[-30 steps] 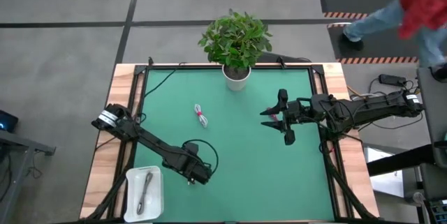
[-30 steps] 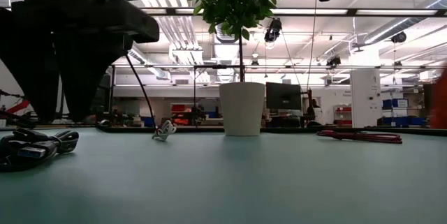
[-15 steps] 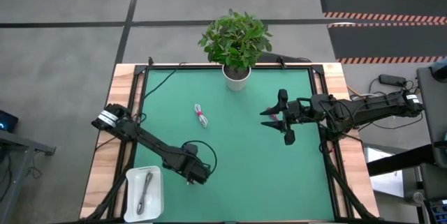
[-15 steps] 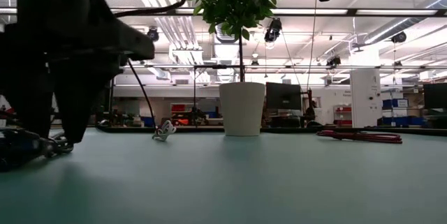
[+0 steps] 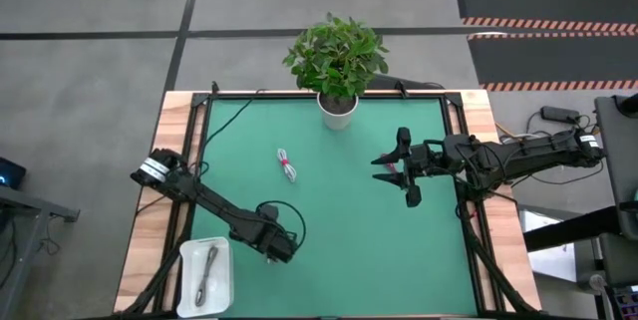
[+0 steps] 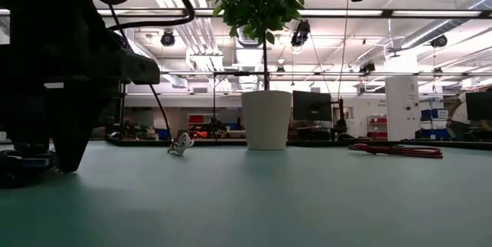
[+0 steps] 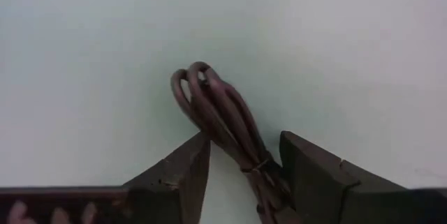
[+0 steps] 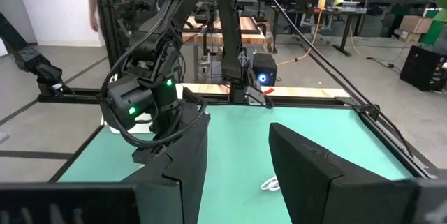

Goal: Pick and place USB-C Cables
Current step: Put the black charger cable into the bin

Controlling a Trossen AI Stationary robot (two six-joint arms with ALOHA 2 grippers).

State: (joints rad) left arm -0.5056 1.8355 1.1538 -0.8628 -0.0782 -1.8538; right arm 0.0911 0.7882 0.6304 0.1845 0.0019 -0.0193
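My left gripper (image 5: 278, 249) sat low at mat's near-left area, just beside white tray (image 5: 189, 282). In left wrist view fingers (image 7: 183, 175) stood spread either side of dark cable bundle (image 7: 222, 121), bundle lying on green mat (image 5: 339, 220); contact with pads hard to judge. Grey cable (image 5: 206, 270) lay inside tray. White-and-red cable (image 5: 287, 164) lay on mat left of centre. My right gripper (image 5: 400, 171) hovered at right, fingers apart, above magenta cable (image 6: 396, 151).
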